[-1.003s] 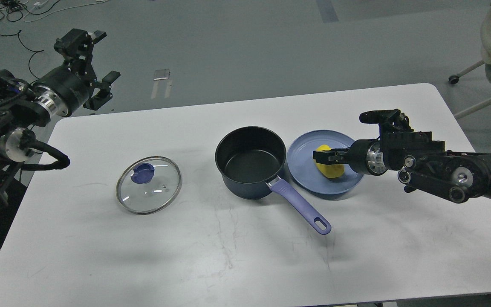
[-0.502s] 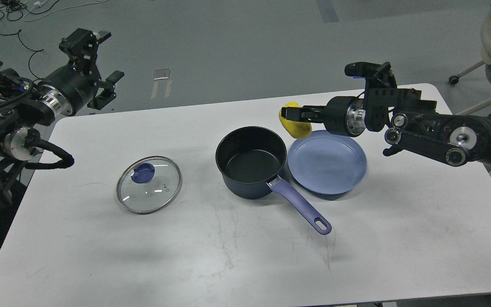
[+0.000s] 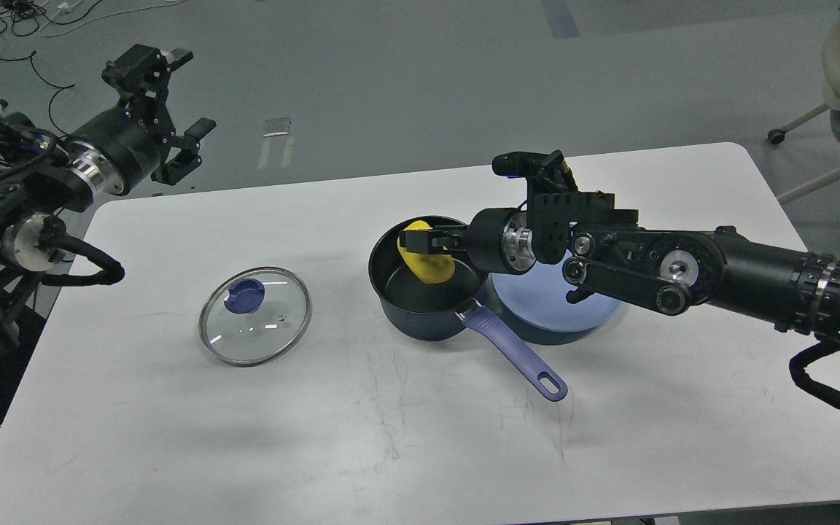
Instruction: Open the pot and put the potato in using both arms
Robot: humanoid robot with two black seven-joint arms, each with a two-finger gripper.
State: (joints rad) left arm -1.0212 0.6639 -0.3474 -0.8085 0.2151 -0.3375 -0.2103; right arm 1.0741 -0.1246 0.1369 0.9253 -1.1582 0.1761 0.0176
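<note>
A dark blue pot with a purple handle stands open mid-table. Its glass lid with a blue knob lies flat on the table to the left. My right gripper is shut on the yellow potato and holds it over the pot's opening, partly inside the rim. My left gripper is open and empty, raised beyond the table's back left corner, far from the lid.
A blue plate lies right of the pot, partly under my right arm. The white table has bare surface in front. A chair and table leg stand at the far right, cables on the floor at the back left.
My right gripper has lifted the potato off the blue plate, carried it left and lowered it over the pot. The left arm has barely shifted.
</note>
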